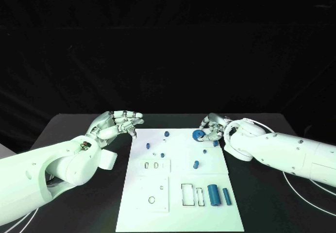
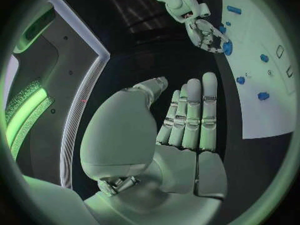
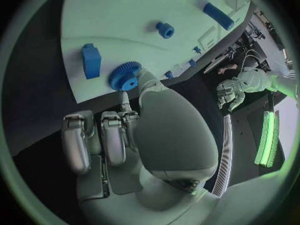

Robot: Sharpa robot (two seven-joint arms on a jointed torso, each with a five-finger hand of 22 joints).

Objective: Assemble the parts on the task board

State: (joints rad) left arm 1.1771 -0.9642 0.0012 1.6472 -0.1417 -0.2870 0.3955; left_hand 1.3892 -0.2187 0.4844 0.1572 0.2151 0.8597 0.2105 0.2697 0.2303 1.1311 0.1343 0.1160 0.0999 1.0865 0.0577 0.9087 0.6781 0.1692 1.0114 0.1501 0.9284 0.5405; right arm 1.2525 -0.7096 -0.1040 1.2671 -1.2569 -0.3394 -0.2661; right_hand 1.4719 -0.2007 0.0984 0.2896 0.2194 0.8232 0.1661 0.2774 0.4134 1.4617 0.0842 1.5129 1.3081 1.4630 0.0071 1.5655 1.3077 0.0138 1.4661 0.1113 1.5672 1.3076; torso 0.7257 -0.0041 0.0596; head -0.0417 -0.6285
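Observation:
The white task board point(image 1: 179, 145) lies in the middle of the black table. My right hand point(image 1: 213, 128) hovers over its far right edge and pinches a blue gear point(image 1: 199, 135) between thumb and a finger; the right wrist view shows the gear point(image 3: 125, 76) just above the board point(image 3: 125, 20), next to a blue block point(image 3: 91, 61). My left hand point(image 1: 117, 124) is off the board's far left corner, its fingers point(image 2: 190, 115) half curled and holding nothing. Small blue pegs point(image 1: 162, 155) stand scattered on the board's far half.
Two blue cylinders point(image 1: 213, 195) lie side by side near the board's front right, beside rectangular slots point(image 1: 188, 193). A small blue spool point(image 3: 165, 30) and a blue bar point(image 3: 219, 16) lie in front of the gear. White cables point(image 1: 308, 194) trail on the table at the right.

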